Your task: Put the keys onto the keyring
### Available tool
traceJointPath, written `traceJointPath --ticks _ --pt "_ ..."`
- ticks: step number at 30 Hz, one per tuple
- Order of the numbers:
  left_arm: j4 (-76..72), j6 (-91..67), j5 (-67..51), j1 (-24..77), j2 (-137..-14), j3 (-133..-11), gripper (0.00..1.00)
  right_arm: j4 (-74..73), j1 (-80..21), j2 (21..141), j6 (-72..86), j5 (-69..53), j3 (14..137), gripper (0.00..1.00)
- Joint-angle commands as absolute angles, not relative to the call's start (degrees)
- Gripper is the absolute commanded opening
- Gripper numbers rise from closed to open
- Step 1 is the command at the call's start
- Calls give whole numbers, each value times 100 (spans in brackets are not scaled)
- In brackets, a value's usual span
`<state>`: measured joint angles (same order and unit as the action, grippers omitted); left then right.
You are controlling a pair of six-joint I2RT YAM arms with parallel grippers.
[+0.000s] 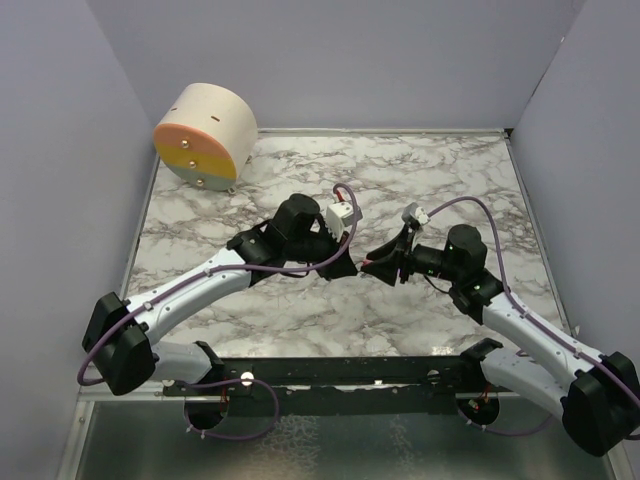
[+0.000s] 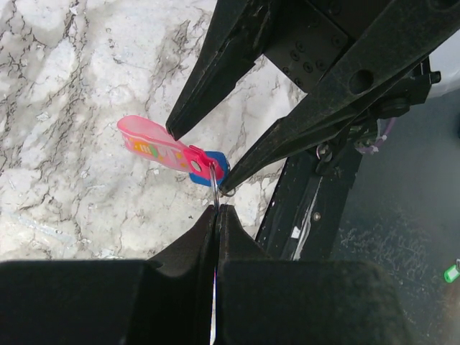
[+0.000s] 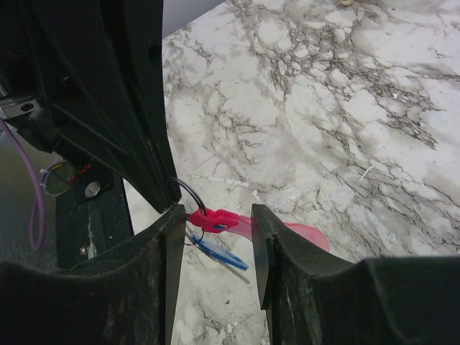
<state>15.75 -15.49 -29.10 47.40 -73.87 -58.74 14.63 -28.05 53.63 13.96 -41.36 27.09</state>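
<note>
The pink-red key hangs in the air above the marble table, and its head sits on the thin metal keyring beside the blue tag. My left gripper is shut on the ring's lower edge. My right gripper is open, with its fingers either side of the key's head; the blue tag dangles just below. The ring seems to pass through the key's head. In the top view both grippers, left and right, meet tip to tip mid-table.
A round wooden drum with an orange and yellow face lies at the back left corner. Grey walls close in the table on three sides. A black rail runs along the near edge between the arm bases.
</note>
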Motion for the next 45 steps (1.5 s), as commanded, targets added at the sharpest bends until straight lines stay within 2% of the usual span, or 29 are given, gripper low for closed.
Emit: traceJointPath --ticks 1,10,19,31,33,36,45 --pt "1644 -1455 -3098 4818 -7534 -6055 0 1655 -2804 5353 1416 -4203 2698 41" --pt "1717 -1404 -3051 4903 -7563 -6088 0 1608 -2811 5365 1382 -4179 2725 33" --pt "1875 -1319 -3032 4909 -7644 -6214 0 1558 -2810 5332 1367 -4230 2736 14" --pt "1875 -1327 -3111 4930 -7776 -6261 0 1564 -2806 5401 1336 -4402 2760 14" --pt "1879 -1319 -3115 4930 -7800 -6287 0 1571 -2808 5406 1329 -4428 2766 11" --pt "1878 -1318 -3129 4939 -7842 -6321 0 1569 -2812 5422 1333 -4454 2769 1" --pt "1825 -1369 -3053 4939 -7847 -6346 0 1582 -2812 5259 1343 -4327 2701 1"
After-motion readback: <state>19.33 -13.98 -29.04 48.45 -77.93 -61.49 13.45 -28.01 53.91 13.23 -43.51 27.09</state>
